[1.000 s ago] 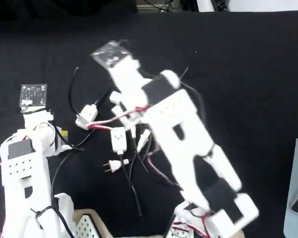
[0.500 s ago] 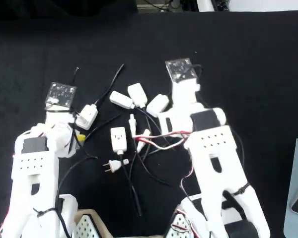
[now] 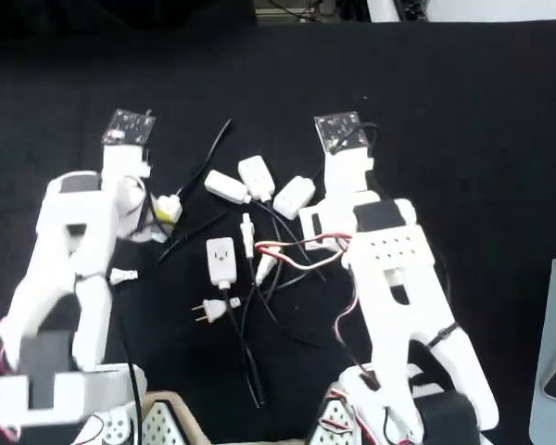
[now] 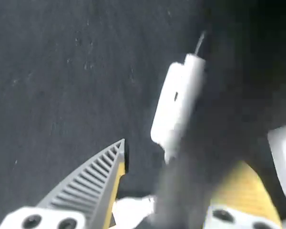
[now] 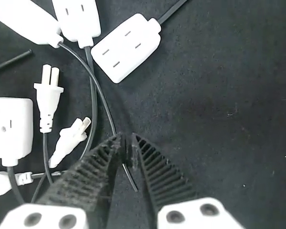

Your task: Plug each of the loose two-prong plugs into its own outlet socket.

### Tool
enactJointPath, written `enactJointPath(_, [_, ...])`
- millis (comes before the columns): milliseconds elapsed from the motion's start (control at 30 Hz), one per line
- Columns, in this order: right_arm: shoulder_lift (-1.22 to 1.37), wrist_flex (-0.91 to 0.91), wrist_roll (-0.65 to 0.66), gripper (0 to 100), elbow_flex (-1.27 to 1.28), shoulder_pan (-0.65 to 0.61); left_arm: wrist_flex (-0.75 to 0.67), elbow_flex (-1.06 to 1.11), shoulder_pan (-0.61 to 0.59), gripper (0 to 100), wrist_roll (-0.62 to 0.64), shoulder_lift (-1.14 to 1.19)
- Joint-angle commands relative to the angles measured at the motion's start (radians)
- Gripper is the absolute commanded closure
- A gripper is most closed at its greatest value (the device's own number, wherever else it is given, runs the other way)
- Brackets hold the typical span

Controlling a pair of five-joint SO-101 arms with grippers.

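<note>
White outlet sockets (image 3: 257, 174), five in all: three fanned at upper centre, one (image 3: 221, 260) below them, one (image 4: 176, 102) at the left gripper (image 4: 162, 152), whose jaws stand wide apart around its near end. Three white two-prong plugs (image 3: 247, 227) lie unplugged at centre among black cords (image 3: 250, 362). The right gripper (image 5: 128, 140), jaws shut, sits over one cord on the black cloth (image 3: 482, 139).
</note>
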Motion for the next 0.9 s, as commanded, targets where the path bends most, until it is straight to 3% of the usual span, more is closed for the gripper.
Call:
enactJointPath(0, [-0.001,-0.015,0.008,98.5,-0.01,0.014,-0.012,-0.14,0.012,71,0.011,0.129])
enactJointPath(233, [-0.001,-0.015,0.008,98.5,-0.005,0.012,-0.18,-0.168,0.013,83,0.003,0.301])
enactJointPath(533, [0.002,-0.015,0.008,98.5,-0.005,0.009,-0.333,-0.263,0.022,96,0.008,0.278])
enactJointPath(667, [0.004,-0.015,0.008,98.5,-0.005,0.009,-0.407,-0.332,0.054,97,0.008,0.298])
enactJointPath(867, [0.004,-0.014,0.008,98.5,-0.004,0.008,-0.391,-0.526,0.104,93,0.009,0.462])
